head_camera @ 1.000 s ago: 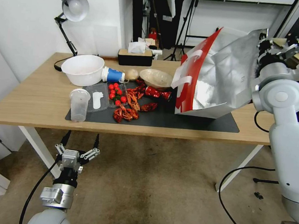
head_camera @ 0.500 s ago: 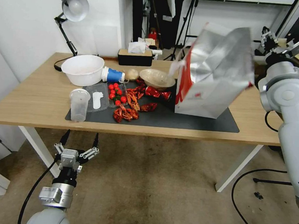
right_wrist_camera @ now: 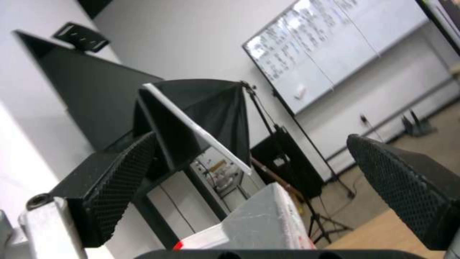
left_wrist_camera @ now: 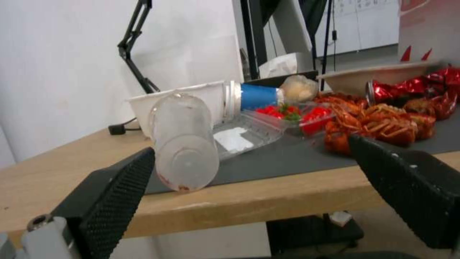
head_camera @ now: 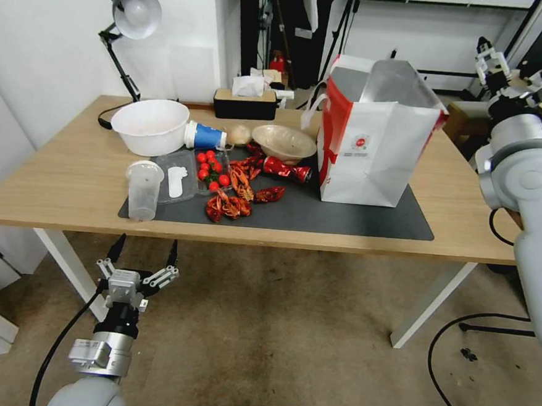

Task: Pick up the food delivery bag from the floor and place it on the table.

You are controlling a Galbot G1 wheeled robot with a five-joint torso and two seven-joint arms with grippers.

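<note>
one food delivery bag [head_camera: 373, 151] upright (unheld), table [head_camera: 63, 170]

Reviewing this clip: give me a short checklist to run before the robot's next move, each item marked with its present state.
1. White boxy food delivery bag with red side panels stands upright on the dark grey mat: ok.
2. Bag sits on the light-wood table, off the carpet floor: ok.
3. Right gripper open, apart from the bag: ok.
4. Left gripper open, low before the table edge, holding nothing: ok.
5. Bag clear of the crushed red can: ok, narrowly.
6. Bag contents: cannot tell.
</note>
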